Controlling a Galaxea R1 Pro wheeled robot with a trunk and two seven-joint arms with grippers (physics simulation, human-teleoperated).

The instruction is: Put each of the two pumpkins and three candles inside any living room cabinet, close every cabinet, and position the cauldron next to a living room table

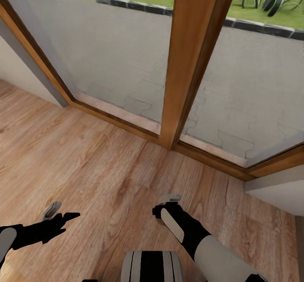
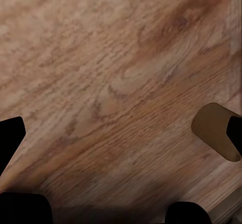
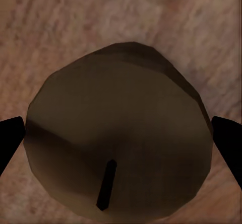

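A candle [image 3: 118, 133], a short round cylinder with a dark wick, looks brownish in shadow in the right wrist view. It sits between the two black fingertips of my right gripper [image 3: 121, 138], which touch its sides, with wooden floor behind it. In the head view the right gripper [image 1: 166, 209] hangs low at centre, pointing down over the floor, and its hand covers most of the candle. At the lower left my left gripper [image 1: 61, 214] is open with nothing in it, and its fingers [image 2: 10, 138] stand wide apart over bare floorboards.
A large glass door with a thick wooden frame [image 1: 185, 62] stands right ahead, with grey paving and grass outside. Pale wall sections [image 1: 21, 70] flank it on both sides. Wooden floor [image 1: 105, 163] stretches between me and the sill.
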